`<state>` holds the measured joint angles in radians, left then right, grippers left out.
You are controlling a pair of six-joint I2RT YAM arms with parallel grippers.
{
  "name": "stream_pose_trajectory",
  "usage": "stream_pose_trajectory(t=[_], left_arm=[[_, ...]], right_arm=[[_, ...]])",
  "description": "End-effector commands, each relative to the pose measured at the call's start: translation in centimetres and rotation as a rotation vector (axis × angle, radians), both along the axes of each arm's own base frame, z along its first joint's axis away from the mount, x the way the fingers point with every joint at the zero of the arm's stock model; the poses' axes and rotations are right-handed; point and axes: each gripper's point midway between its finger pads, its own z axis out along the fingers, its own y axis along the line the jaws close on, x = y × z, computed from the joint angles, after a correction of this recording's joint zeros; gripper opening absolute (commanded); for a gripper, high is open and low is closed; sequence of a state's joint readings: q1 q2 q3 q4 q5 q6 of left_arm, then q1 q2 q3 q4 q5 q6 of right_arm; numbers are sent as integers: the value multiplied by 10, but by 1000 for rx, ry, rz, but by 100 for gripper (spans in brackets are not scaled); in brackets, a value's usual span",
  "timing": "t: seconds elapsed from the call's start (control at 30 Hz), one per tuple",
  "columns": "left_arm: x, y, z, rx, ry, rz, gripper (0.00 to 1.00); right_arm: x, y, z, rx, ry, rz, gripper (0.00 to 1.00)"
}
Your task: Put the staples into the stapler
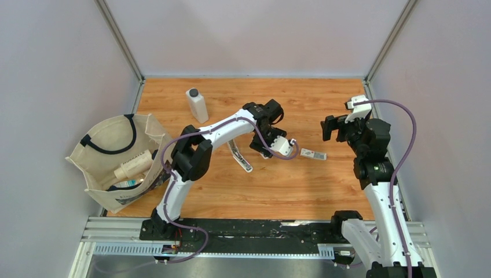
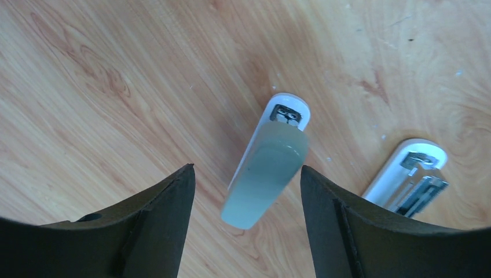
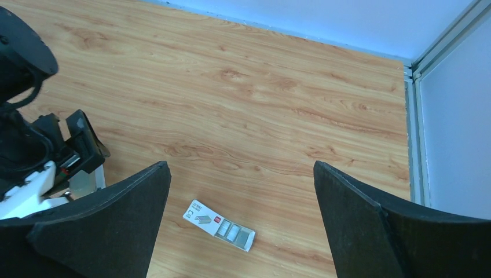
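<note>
In the left wrist view a stapler (image 2: 266, 174) with a grey-green top and white base lies on the wooden table. My left gripper (image 2: 247, 168) hangs open over its near end, with a gap on each side. A second stapler (image 2: 414, 176), white with its metal channel exposed, lies to the right. The staples (image 3: 220, 226) are a small white blister pack with clear compartments, lying flat below my right gripper (image 3: 241, 165), which is wide open and holds nothing. From above, the staples (image 1: 313, 154) lie between the left gripper (image 1: 262, 147) and the right gripper (image 1: 328, 128).
A white bottle (image 1: 197, 105) with a dark cap stands at the back left. A canvas tote bag (image 1: 118, 159) holding bottles sits at the left edge. An opened stapler (image 1: 241, 157) lies left of the left gripper. Walls close in the table on three sides.
</note>
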<state>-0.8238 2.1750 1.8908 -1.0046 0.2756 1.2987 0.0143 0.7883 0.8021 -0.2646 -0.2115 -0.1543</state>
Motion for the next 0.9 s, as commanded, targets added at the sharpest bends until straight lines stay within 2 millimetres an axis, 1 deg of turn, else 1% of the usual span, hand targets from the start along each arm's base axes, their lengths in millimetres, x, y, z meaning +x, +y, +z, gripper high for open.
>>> stream_pose_trajectory(t=[0.0,0.07,0.23,0.3,0.37,0.5,0.57,0.63,0.7,0.8,0.87], left_arm=[[19,-13,0,-6,-70,-39,73],[20,-12,-3,8,-74,-46,69],[16,-6,-10,40,-58,-55,65],[15,-4,-14,50,-51,-52,58],[14,-4,-16,54,-45,-48,54],[10,-2,-20,59,-24,-40,54],[7,-1,-21,64,-16,-38,55],[3,-2,-23,67,-7,-35,57],[1,-3,-23,66,-3,-33,63],[-2,-3,-26,66,10,-26,63],[-2,-4,-28,66,11,-19,61]], right_arm=[[1,3,13,15,-49,13,100],[2,2,12,13,-47,11,100],[2,3,11,14,-44,16,100],[2,3,11,14,-44,16,100],[2,4,10,16,-40,23,100],[2,6,9,17,-37,32,100],[2,7,7,15,-33,36,100],[2,6,7,13,-33,35,100],[2,6,7,13,-33,36,100],[1,8,8,16,-36,42,100],[1,8,8,17,-34,43,100]])
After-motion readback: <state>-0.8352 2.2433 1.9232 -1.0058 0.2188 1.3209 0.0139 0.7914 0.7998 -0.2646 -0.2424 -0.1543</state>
